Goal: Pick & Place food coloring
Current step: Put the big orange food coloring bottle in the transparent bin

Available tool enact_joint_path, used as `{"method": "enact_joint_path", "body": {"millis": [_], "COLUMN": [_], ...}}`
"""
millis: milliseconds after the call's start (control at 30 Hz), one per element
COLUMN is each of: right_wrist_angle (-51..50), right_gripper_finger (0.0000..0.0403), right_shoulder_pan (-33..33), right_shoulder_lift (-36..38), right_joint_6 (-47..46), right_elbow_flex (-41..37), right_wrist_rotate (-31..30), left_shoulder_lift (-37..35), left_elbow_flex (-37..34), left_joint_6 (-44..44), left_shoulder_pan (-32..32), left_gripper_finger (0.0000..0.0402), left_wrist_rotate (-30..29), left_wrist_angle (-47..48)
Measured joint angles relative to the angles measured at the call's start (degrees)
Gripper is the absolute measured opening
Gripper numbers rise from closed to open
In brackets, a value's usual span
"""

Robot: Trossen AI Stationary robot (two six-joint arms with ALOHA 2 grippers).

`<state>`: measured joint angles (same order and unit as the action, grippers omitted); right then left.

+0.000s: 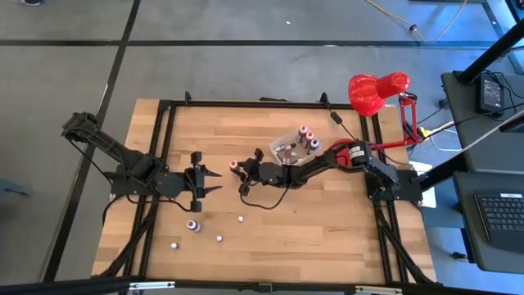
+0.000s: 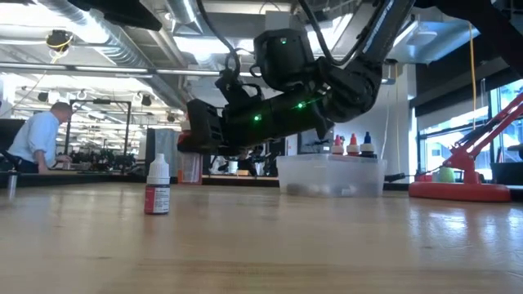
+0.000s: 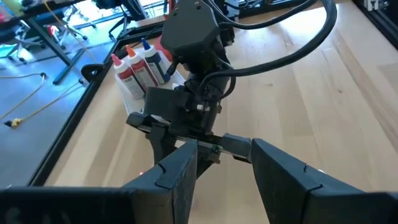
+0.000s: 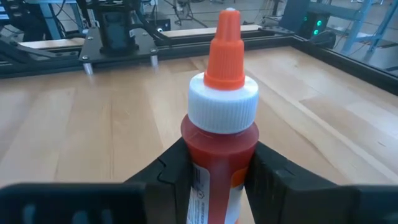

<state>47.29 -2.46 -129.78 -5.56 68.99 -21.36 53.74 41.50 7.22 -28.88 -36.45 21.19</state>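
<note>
My right gripper (image 1: pixel 237 169) reaches from the table's right side to its middle and is shut on a small red food coloring bottle (image 4: pixel 219 140) with a white collar and an orange tip. The low view shows this gripper (image 2: pixel 194 135) well above the wood. My left gripper (image 1: pixel 214 180) waits open just left of it, fingers pointing at the right gripper (image 3: pixel 186 118). Several loose bottles stand on their bases near the table's near edge, among them a dark one (image 1: pixel 193 224) (image 2: pixel 157 187) and small whitish ones (image 1: pixel 241 218). My right gripper pinches the bottle's red body (image 4: pixel 214 149) just below the white collar, one finger (image 4: pixel 166 167) on each side. The fingers come in roughly level from the table's right. The bottle stands upright, tip up, lifted clear of the table.
A clear plastic tub (image 1: pixel 288 141) (image 2: pixel 331 175) sits right of centre toward the far edge, with a few bottles (image 1: pixel 309 138) (image 3: pixel 134 70) upright in it. A red desk lamp (image 1: pixel 378 90) stands at the far right corner. Bare wood lies between the two grippers.
</note>
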Motion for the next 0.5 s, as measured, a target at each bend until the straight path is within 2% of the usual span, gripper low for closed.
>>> {"method": "enact_joint_path", "body": {"millis": [300,500], "right_wrist_angle": [-2.52,-2.84], "right_gripper_finger": [0.0177,0.0195], "right_shoulder_pan": [0.83,0.81], "right_shoulder_lift": [0.02,0.04], "right_joint_6": [-0.76,-1.23], "right_elbow_flex": [0.00,0.00], "right_wrist_rotate": [0.44,0.43], "left_shoulder_lift": [0.04,0.04], "left_elbow_flex": [0.00,0.00], "left_joint_6": [-0.04,-0.03], "left_shoulder_pan": [0.00,0.00], "left_gripper_finger": [0.0151,0.0149], "left_wrist_rotate": [0.00,0.01], "left_wrist_angle": [0.00,0.00]}}
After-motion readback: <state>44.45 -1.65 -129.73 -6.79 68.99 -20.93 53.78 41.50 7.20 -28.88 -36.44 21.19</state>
